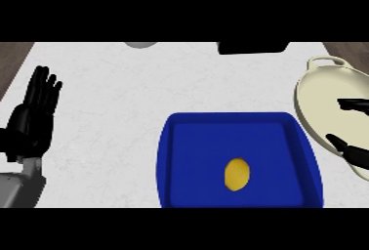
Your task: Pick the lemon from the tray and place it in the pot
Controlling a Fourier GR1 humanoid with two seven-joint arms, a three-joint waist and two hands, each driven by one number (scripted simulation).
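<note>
**Status.** The right hand (352,151) shows only at the view's right edge, above the inside of the cream pot (317,97). Two of its black fingers (353,104) are visible. They are extended and spread apart, with nothing held between them. The left hand (39,105) rests at the view's left over the white counter (108,88), fingers straight and pointing up, holding nothing.

**Location of the lemon.** The lemon (237,175) lies on the floor of the blue tray (167,146), apart from every wall. It is to the left of the right fingers, nearer the robot and well apart from them. The pick has not begun.

**Hazards, as judged from this position.**

1. Tray wall. The tray's right wall stands between the right fingers and the lemon. A low sideways approach could strike the wall and shift the tray.
2. Rolling. The lemon is rounded and lies on a smooth floor. Fingers closing off-centre could push it away towards a wall.
3. Pot rim. The pot's rim lies just beside the tray's right wall. A low return path could catch the rim.
4. Visibility. Most of the right hand is out of frame, so its alignment cannot be confirmed.
</note>
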